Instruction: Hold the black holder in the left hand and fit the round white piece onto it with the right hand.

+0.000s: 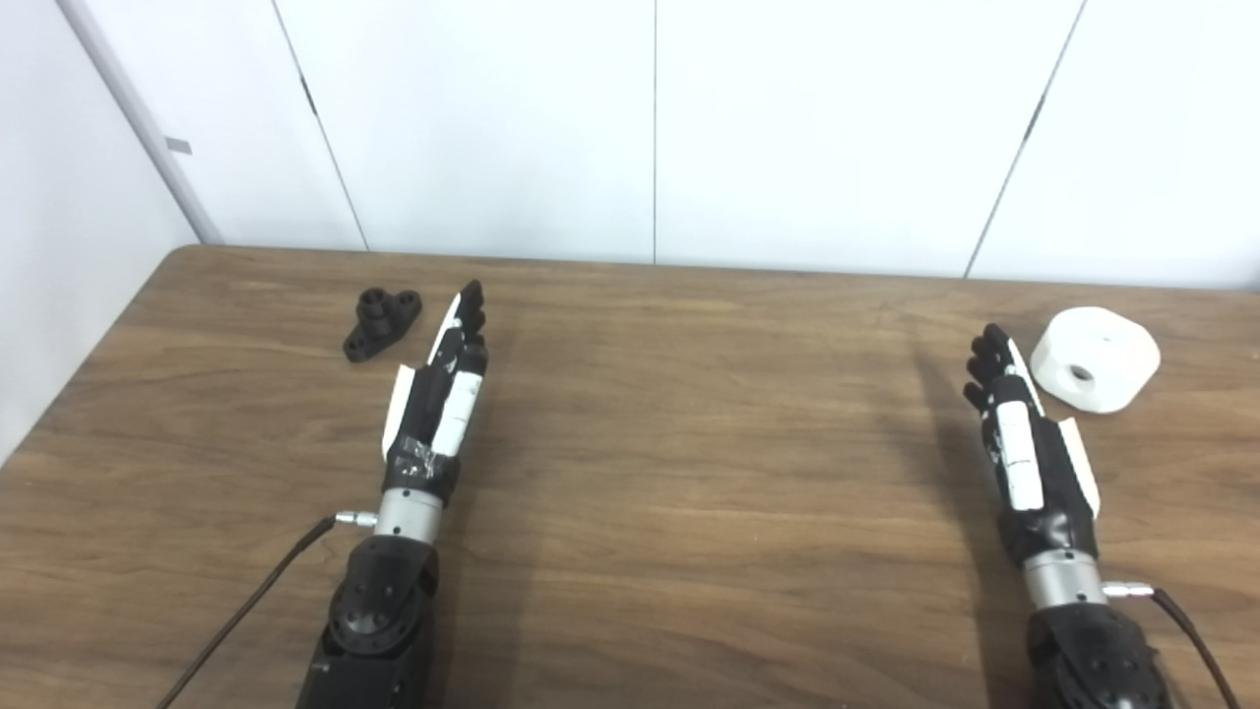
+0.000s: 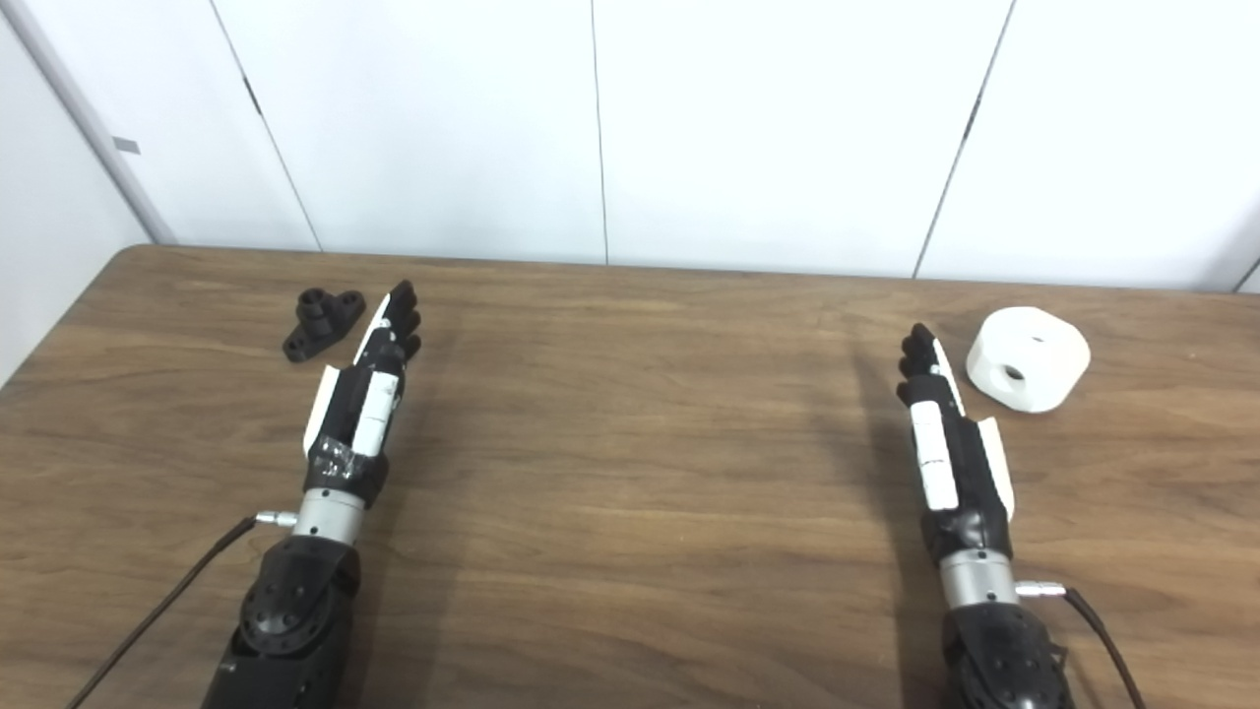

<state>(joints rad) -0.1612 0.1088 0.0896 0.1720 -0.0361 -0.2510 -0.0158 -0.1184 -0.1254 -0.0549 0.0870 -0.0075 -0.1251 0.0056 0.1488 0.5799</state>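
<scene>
One black holder [image 1: 382, 322], lying flat on worktop [image 1: 689, 473].
One round white piece [image 1: 1095, 357], single centre hole visible.
Two robot hands: left hand [image 1: 441, 389], right hand [image 1: 1024, 433], both empty with fingers extended.
Two forearms with metal wrist collars, one dark cable at each.
One wooden worktop.
Loose things on worktop: two in all, one black, one white.
</scene>
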